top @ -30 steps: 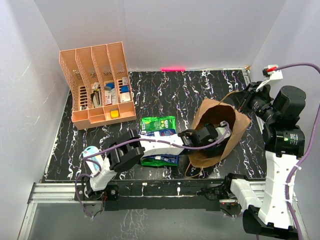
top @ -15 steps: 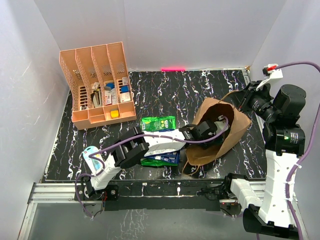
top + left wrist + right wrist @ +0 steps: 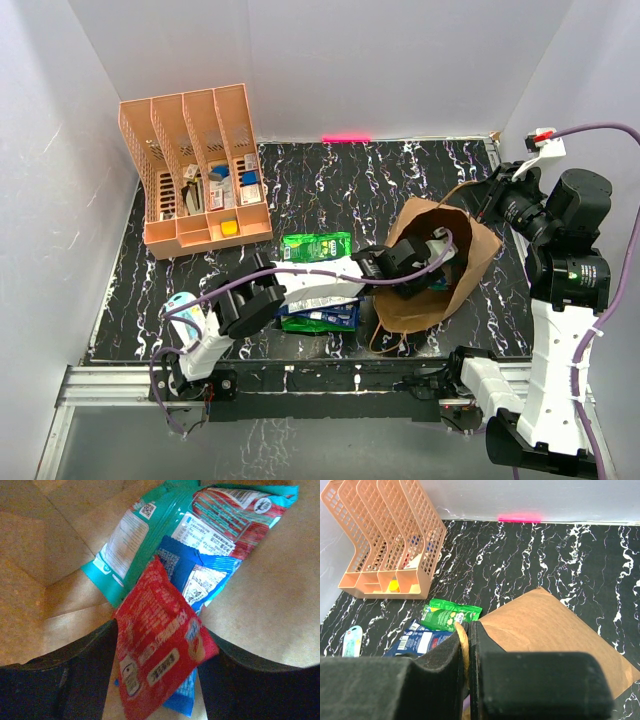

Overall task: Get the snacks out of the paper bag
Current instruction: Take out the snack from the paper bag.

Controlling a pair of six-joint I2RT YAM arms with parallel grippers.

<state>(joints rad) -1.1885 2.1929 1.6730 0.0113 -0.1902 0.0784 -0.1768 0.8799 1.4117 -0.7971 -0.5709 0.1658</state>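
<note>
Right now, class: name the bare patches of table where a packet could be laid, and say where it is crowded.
Free: the far strip of table between the organiser and the paper bag; the left strip between organiser and oval gadget. Crowded: just left of the bag, where green packet and blue packet lie.

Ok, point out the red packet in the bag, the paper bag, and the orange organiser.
red packet [image 3: 157, 647], left wrist view, middle of its face
paper bag [image 3: 478, 255], top view, its outer side
orange organiser [image 3: 420, 535], right wrist view, latticed side wall
</note>
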